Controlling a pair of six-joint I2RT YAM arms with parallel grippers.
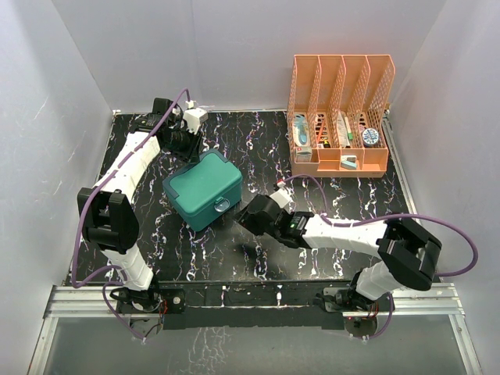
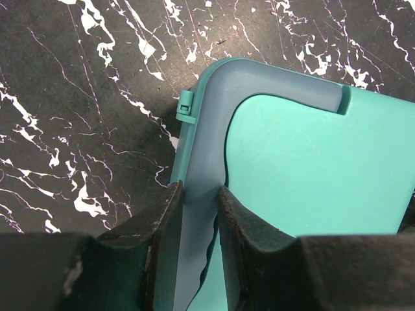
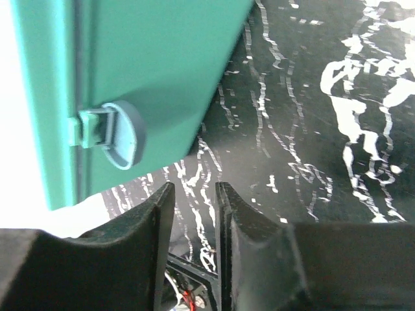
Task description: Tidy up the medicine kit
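**Left arm** (image 1: 129,168): rising from the near-left base, reaching along the left edge of the bench (image 1: 258,148), and bending back at the wrist over the far-left corner of the kit (image 1: 203,190).

**Left gripper** (image 1: 186,142): pointing down. In the wrist view it (image 2: 194,194) is straddling the grey band that runs round the lid edge. One finger (image 2: 162,223) is sitting against the outer side and the other on the lid side. The jaws are narrowly set but not yet pinching that band.

**Right arm** (image 1: 344,233): lying low from the near-right base and stretching left across the bench.

**Right gripper** (image 1: 248,215): pointing at the kit's near side. In the wrist view it (image 3: 194,188) is showing a narrow gap with only bench behind it. It is holding nothing and hanging just short of the latch (image 3: 120,133).

**Kit**: teal box sitting left of centre on the bench and turned at an angle. The lid is down, and the grey latch (image 1: 221,205) is facing the right gripper. A small teal clip (image 2: 185,107) is projecting from the side wall near the corner.

**Writing**: the packets in the rack are carrying labels too small to read.

**Surroundings**:
- An orange mesh rack (image 1: 340,109) is standing at the far right, well apart from the kit, and holding small boxes and packets in its slots.
- Purple cables (image 1: 461,242) are looping along both arms.
- Between the right gripper and the latch, only bare bench is showing.
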